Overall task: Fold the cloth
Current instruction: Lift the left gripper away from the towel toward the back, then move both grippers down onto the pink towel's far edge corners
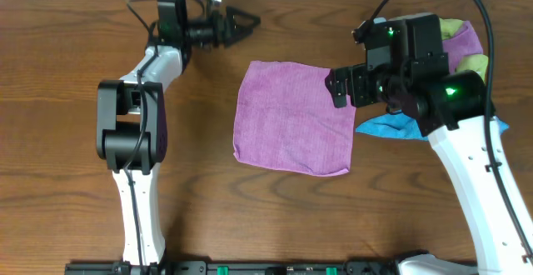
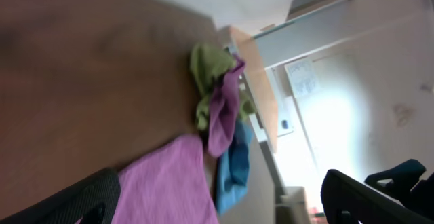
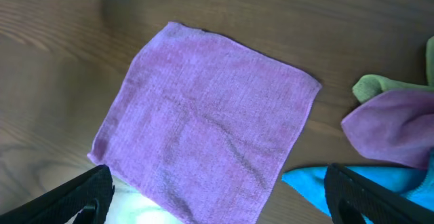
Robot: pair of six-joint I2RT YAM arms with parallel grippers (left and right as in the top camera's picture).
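A purple cloth (image 1: 293, 118) lies flat and unfolded on the wooden table; it also shows in the right wrist view (image 3: 207, 125) and at the bottom of the left wrist view (image 2: 169, 183). My right gripper (image 1: 343, 87) hangs open and empty above the cloth's right edge, its fingers wide apart (image 3: 217, 200). My left gripper (image 1: 241, 21) is open and empty at the table's far edge, left of the cloth and apart from it, fingers spread (image 2: 217, 200).
A pile of other cloths lies at the far right: green (image 1: 454, 29), purple (image 1: 465, 43) and blue (image 1: 391, 127). They also show in the left wrist view (image 2: 217, 81) and the right wrist view (image 3: 393, 122).
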